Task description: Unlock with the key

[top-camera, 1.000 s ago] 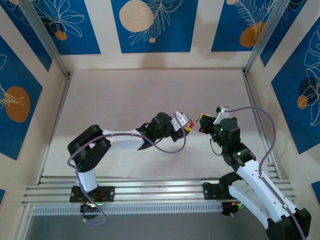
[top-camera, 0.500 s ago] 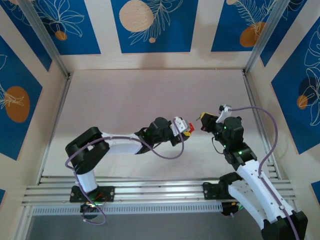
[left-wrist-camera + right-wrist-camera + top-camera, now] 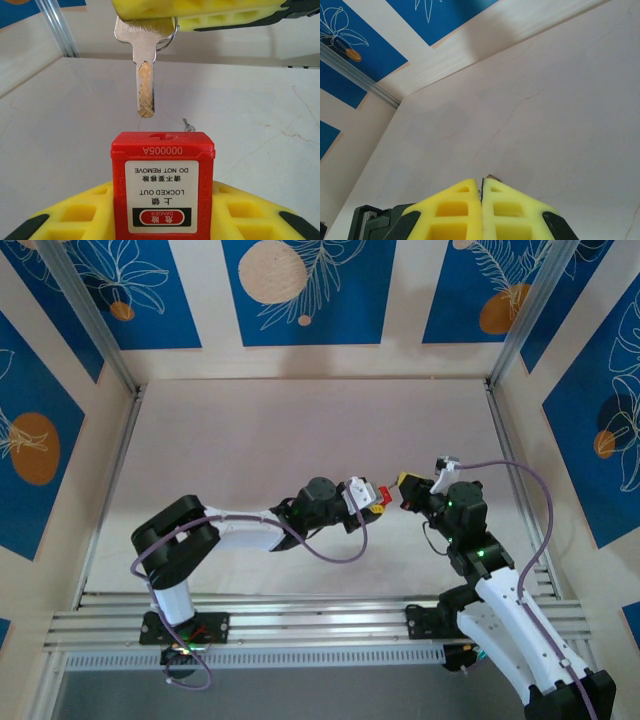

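My left gripper (image 3: 162,212) is shut on a red plastic padlock (image 3: 162,187) with a white "LOCKED OUT" label; its keyhole end (image 3: 165,136) faces away from the wrist. A silvery key (image 3: 145,82) on a ring is pinched in the yellow fingers (image 3: 200,12) of my right gripper. Its tip hangs a short gap from the keyhole end, slightly left of the slot. In the top view the left gripper (image 3: 372,496) and right gripper (image 3: 405,487) face each other above mid-table. In the right wrist view the right gripper (image 3: 481,186) is shut, with a sliver of the key (image 3: 492,177) poking out.
The pale table (image 3: 300,430) is ringed by aluminium rails (image 3: 110,500) and blue-patterned walls. A tiny metal bit (image 3: 186,124) lies on the table beyond the padlock. A purple cable (image 3: 530,490) loops off the right arm.
The left gripper has drifted slightly toward the near edge while still facing the right one. Both grips are unchanged.
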You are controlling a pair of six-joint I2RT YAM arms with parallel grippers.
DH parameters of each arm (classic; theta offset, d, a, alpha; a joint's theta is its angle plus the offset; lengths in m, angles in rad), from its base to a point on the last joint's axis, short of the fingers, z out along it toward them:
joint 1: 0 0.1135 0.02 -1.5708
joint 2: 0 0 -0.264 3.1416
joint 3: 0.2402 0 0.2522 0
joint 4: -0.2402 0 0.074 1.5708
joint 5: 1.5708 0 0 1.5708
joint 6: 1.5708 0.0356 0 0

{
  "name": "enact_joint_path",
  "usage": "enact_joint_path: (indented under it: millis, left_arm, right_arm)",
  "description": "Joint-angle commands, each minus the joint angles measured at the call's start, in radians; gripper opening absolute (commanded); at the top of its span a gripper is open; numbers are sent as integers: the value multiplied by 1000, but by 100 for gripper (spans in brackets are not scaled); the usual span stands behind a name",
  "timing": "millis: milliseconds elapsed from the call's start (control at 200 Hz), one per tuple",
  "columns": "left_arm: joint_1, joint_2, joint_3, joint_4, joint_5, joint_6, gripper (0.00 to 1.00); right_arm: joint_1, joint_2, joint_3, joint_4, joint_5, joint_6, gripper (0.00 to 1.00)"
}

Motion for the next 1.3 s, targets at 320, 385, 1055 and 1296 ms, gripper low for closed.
enact_joint_path:
  millis: [320,385,1055,1296]
  left_arm:
    - [-9,-9,21,28,-8,9,29]
    - [-9,-8,23,26,-8,9,29]
    - [-10,6,43,1,-5,-1,29]
    - [-14,6,41,-5,-7,2,29]
  right_arm:
    - [18,-32,-38,-9,9,-11,0]
    - [19,-32,-41,-8,10,-11,0]
    - [25,-52,-59,-15,17,16,0]
    - [26,-25,-54,3,14,27,0]
